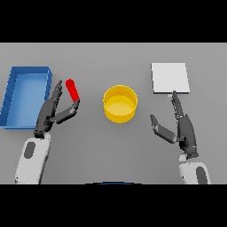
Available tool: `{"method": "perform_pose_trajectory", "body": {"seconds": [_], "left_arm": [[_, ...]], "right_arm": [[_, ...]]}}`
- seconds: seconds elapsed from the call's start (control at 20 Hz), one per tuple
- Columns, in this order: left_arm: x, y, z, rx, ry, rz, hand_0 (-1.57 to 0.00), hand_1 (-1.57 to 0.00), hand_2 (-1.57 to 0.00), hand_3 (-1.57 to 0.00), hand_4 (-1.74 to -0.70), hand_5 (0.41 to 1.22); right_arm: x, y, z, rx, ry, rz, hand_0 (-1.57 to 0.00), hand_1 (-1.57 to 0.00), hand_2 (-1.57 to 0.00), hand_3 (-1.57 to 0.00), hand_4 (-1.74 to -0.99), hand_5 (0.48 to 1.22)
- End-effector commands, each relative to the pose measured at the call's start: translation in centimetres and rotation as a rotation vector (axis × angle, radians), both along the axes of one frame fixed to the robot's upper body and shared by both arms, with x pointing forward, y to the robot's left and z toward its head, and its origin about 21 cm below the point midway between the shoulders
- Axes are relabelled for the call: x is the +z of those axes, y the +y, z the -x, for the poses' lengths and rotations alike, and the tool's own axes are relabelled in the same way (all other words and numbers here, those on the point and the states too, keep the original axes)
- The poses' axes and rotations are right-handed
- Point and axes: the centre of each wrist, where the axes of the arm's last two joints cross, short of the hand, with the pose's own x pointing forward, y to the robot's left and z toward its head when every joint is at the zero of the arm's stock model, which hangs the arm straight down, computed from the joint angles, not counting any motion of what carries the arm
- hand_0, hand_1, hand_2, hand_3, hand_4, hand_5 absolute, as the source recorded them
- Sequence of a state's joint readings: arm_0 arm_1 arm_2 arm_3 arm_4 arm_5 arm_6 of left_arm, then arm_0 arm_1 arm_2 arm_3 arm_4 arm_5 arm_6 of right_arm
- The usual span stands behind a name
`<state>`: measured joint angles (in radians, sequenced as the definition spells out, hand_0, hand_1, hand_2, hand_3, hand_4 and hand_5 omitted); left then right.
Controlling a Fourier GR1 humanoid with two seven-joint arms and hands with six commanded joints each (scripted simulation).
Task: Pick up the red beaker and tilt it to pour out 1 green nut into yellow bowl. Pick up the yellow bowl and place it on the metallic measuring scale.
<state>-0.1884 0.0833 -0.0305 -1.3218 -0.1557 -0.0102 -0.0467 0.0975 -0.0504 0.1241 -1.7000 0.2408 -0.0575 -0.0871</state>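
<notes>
A slim red beaker (72, 89) leans on the table left of centre, its top tilted to the left. My left hand (49, 113) is right beside it, fingers straight along its left side and thumb reaching toward its base, not closed on it. The yellow bowl (120, 103) stands upright at the table's middle; I cannot make out a green nut in it. The metallic measuring scale (170, 78) is a pale square plate at the back right. My right hand (181, 126) hovers open just in front of the scale, fingers pointing at its near edge.
A blue tray (13, 95) with raised walls sits at the far left, close behind my left hand. The grey table (111, 146) runs on between the two hands.
</notes>
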Motion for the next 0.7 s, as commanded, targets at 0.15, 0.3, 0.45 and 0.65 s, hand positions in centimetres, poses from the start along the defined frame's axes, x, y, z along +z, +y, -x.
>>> {"method": "perform_pose_trajectory", "body": {"seconds": [0.15,0.3,0.45,0.65], "left_arm": [[-0.1,-0.1,-2.0,0.004,-0.002,-0.006,0.00,0.00,0.00,0.00,-1.27,0.677],[0.0,-0.9,-3.5,-0.002,0.006,-0.009,0.00,0.00,0.00,0.00,-1.29,0.685],[-0.7,-1.5,-4.3,-0.015,0.024,-0.022,0.00,0.00,0.00,0.00,-1.30,0.691],[-0.4,-2.0,-5.7,-0.011,0.032,-0.027,0.00,0.00,0.00,0.00,-1.29,0.683]], "right_arm": [[-0.1,-0.1,0.1,-0.005,0.000,0.014,0.00,0.00,0.00,0.00,-1.268,0.635],[0.0,0.0,0.0,-0.014,0.019,0.016,0.00,0.00,0.00,0.00,-1.269,0.638],[-0.3,0.0,-0.2,-0.012,0.021,0.010,0.00,0.00,0.00,0.00,-1.272,0.644],[-0.3,0.0,0.2,-0.009,0.010,0.001,0.00,0.00,0.00,0.00,-1.269,0.642]]}}
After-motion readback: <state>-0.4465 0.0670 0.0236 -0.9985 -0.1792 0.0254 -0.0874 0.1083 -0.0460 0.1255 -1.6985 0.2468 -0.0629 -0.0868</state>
